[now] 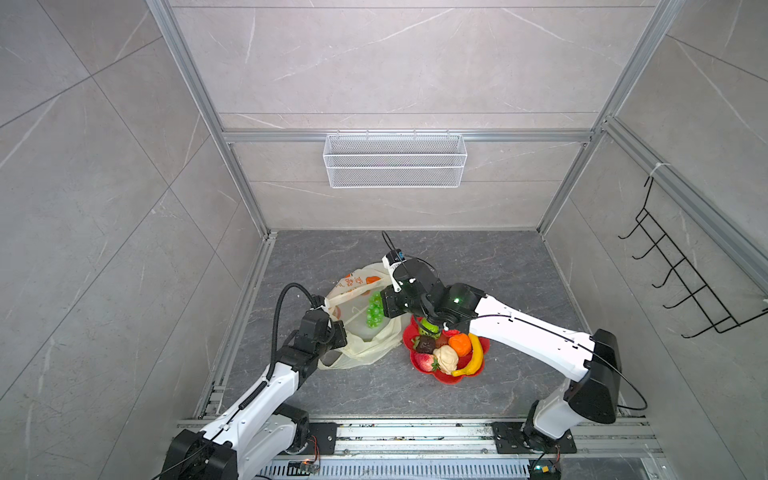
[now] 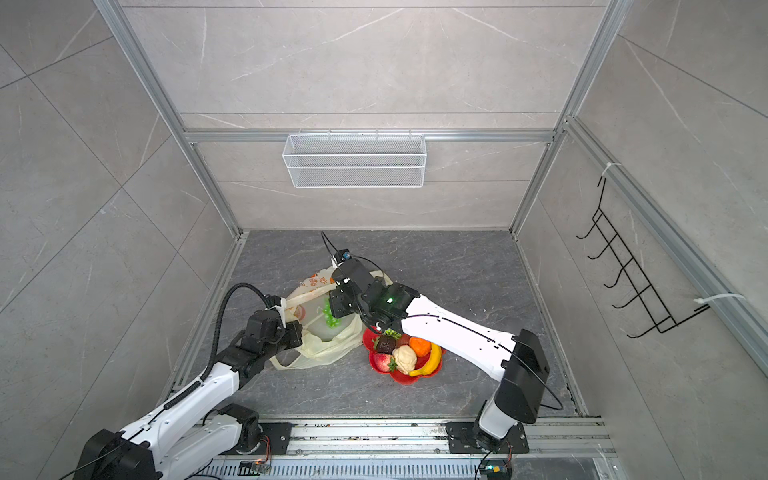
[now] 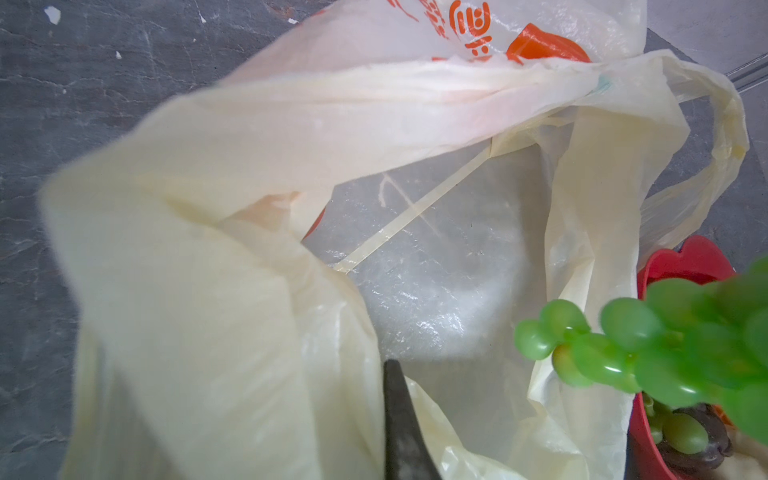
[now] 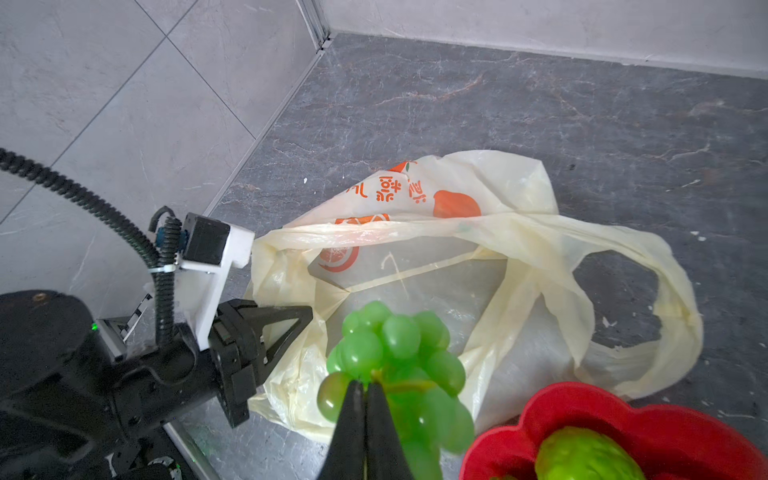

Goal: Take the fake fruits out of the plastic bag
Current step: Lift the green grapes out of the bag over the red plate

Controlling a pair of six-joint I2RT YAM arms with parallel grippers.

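- right pincer [image 4: 366, 395]?
- clamped on the translucent green plastic grape bunch [image 4: 399, 345], held over the open mouth of the thin pale-yellow plastic bag [image 4: 498, 187].
- left pincer [image 4: 306, 315]?
- closed, seemingly pinching the bag's rim.

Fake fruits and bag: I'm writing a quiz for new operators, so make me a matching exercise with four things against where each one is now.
Things
1. grape bunch
2. banana
3. plastic bag
4. wire mesh basket

Places
A. hanging on the back wall
B. pinched at its edge by the left claw
C. lying on the red plate
D. held up in the shut right claw

Pairs: 1-D, 2-C, 3-B, 4-A
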